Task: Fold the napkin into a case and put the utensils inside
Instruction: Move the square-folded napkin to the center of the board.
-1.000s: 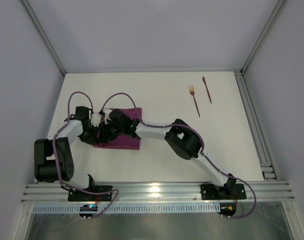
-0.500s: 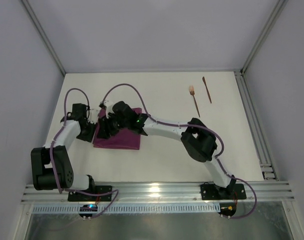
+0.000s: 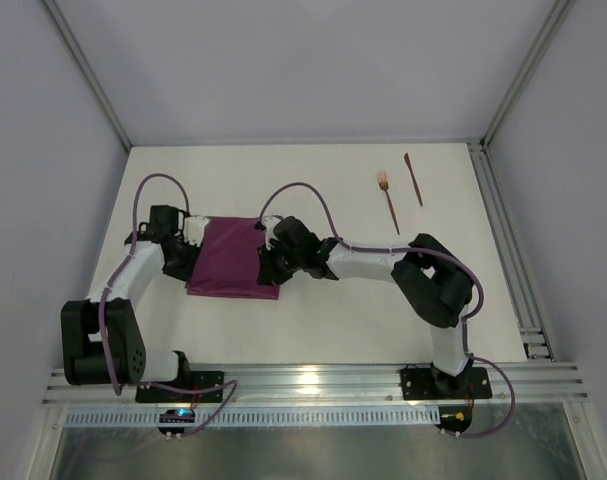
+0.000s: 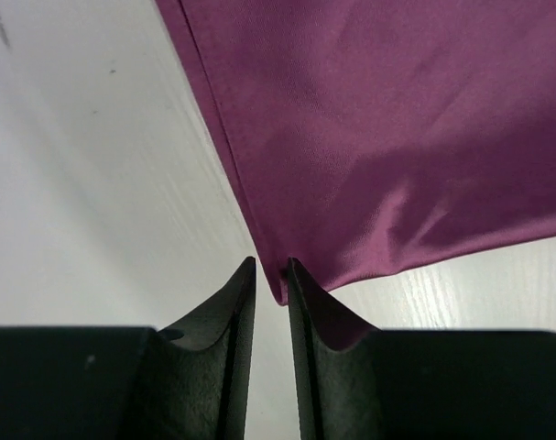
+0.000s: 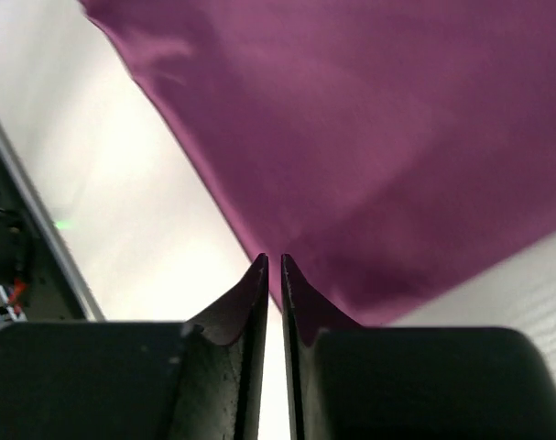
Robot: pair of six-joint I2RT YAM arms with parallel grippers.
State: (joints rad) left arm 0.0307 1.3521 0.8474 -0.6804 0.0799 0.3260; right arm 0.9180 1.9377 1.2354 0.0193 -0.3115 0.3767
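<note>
The magenta-purple napkin (image 3: 233,256) lies folded as a flat oblong on the white table, left of centre. My left gripper (image 3: 188,262) sits at its left edge. In the left wrist view its jaws (image 4: 271,264) are nearly closed on a corner of the napkin (image 4: 397,137). My right gripper (image 3: 266,268) is at the napkin's right edge, shut and empty, with the cloth (image 5: 378,137) just beyond its tips (image 5: 271,258). The copper fork (image 3: 388,201) and the knife (image 3: 413,179) lie side by side at the far right, away from both grippers.
A metal rail (image 3: 505,240) runs along the table's right side, and a wider one (image 3: 313,384) along the near edge by the arm bases. Grey walls close in the left, back and right sides.
My right gripper has swept rightward across the napkin, from its left part to its right edge, uncovering the cloth. The left gripper has stayed at the left edge.
</note>
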